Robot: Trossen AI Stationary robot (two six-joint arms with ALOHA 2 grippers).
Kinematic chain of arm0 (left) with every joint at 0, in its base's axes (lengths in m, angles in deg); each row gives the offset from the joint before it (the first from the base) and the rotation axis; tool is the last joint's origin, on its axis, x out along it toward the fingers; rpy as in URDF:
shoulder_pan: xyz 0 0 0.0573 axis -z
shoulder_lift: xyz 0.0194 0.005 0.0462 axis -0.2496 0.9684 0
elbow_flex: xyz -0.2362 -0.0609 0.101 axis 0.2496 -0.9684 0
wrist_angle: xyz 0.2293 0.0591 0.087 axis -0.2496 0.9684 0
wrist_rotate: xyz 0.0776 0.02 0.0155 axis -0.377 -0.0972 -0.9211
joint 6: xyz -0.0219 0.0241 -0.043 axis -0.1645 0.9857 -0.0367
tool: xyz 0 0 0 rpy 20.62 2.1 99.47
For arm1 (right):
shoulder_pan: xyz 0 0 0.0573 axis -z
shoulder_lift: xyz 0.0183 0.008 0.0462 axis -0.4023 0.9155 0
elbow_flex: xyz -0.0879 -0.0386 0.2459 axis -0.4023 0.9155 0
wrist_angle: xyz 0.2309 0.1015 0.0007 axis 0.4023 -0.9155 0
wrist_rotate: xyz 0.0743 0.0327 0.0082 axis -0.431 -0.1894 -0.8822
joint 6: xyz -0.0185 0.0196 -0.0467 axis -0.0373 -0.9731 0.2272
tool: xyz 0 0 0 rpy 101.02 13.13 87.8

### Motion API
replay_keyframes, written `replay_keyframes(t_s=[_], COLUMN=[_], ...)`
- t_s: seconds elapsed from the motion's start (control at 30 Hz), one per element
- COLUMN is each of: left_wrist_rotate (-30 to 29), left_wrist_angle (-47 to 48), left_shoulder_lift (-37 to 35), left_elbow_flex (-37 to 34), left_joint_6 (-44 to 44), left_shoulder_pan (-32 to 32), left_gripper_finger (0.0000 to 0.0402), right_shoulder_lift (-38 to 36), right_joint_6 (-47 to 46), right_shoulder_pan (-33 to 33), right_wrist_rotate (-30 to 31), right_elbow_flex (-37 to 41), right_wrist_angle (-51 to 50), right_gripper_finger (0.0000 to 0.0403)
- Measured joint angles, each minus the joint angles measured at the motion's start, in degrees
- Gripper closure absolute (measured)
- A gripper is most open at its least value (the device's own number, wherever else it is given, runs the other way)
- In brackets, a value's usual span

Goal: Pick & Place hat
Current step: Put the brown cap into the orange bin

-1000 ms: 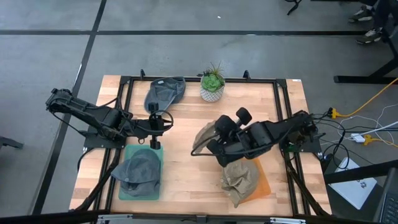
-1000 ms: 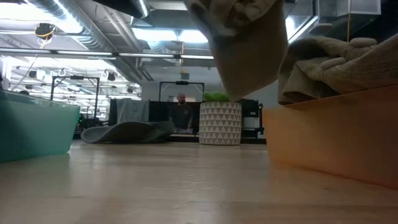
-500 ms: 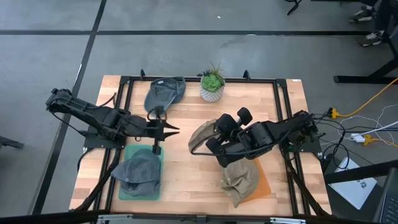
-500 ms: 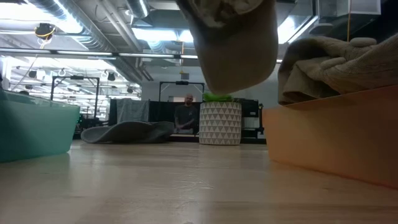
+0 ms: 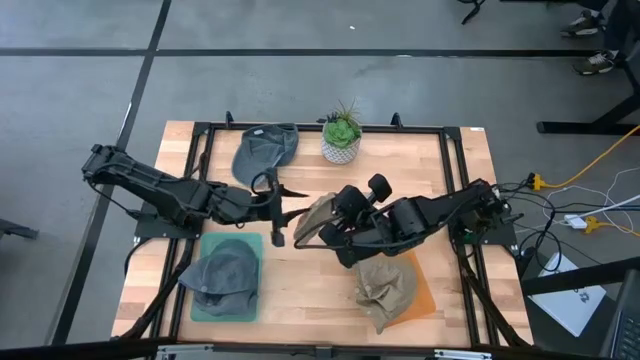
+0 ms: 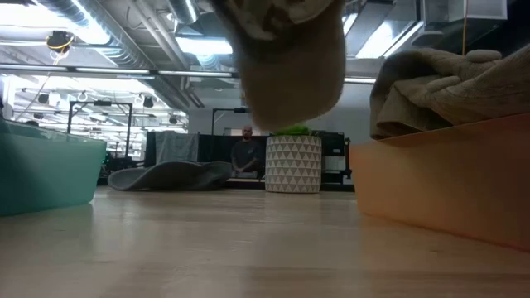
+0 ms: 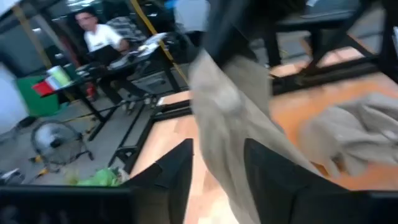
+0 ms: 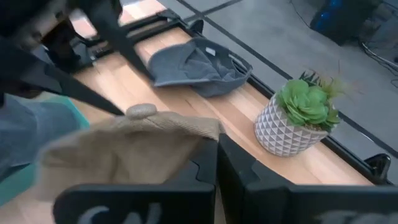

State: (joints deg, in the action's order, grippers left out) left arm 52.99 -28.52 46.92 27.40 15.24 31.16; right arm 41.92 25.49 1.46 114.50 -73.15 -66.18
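Right gripper (image 5: 322,232) is pinched shut on the tan hat (image 5: 318,216), holding it in the air over the middle of the table (image 5: 300,290) — the low view shows it hanging clear of the wood. Left gripper (image 5: 275,213) has its fingers (image 7: 171,171) part-open, one on each side of the hanging fabric in its wrist view, right at the hat's edge. Nothing clamped there yet as far as I can tell.

Looks like a handover, or a two-arm stretch — my read only.

To do it well:
- right arm holds steady, no swing
- left closes on a firm bit of brim, not a loose fold
- right lets go only once left's grip is sure

Other things: grey hat (image 5: 223,274) in the teal tray (image 5: 250,244) at the front-left corner, another grey hat (image 5: 264,148) at the back edge beside the potted plant (image 5: 342,133), a second tan hat (image 5: 388,290) on the orange tray (image 5: 424,288) front-right.
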Motion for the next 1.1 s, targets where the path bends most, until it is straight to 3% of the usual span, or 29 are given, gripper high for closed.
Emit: replay_keyframes(t_s=[0.13, 0.33, 0.6, 0.77, 0.93, 1.1], left_wrist_rotate=[-2.11, 1.44, 1.07, -2.96, -4.89, -4.89], left_wrist_angle=[-0.78, -0.03, 3.03, 5.84, 5.91, 7.14], left_shoulder_lift=[-0.09, -0.19, -0.12, 0.07, 0.07, 0.07], left_elbow_flex=[0.00, 0.00, 0.00, 0.00, 0.00, 0.00], left_joint_6=[-3.03, -6.40, -6.52, -7.34, -6.97, -6.74], left_shoulder_pan=[0.00, 0.07, 0.01, -0.85, -1.07, -1.07], left_gripper_finger=[0.0221, 0.0180, 0.0167, 0.0168, 0.0213, 0.0324], right_shoulder_lift=[1.08, 1.86, 1.86, 1.86, 1.86, 1.86], right_joint_6=[0.25, 3.75, 11.31, 14.99, 14.97, 14.97], right_shoulder_pan=[1.36, 2.47, 2.64, 2.66, 2.66, 2.66], right_wrist_rotate=[-1.25, -2.03, -4.30, -5.43, -5.47, -6.37], right_elbow_flex=[0.00, 0.00, 0.00, 0.00, 0.00, 0.00], right_wrist_angle=[-0.12, 2.86, 11.61, 15.17, 14.62, 13.50], right_gripper_finger=[0.0399, 0.0399, 0.0399, 0.0399, 0.0399, 0.0397])
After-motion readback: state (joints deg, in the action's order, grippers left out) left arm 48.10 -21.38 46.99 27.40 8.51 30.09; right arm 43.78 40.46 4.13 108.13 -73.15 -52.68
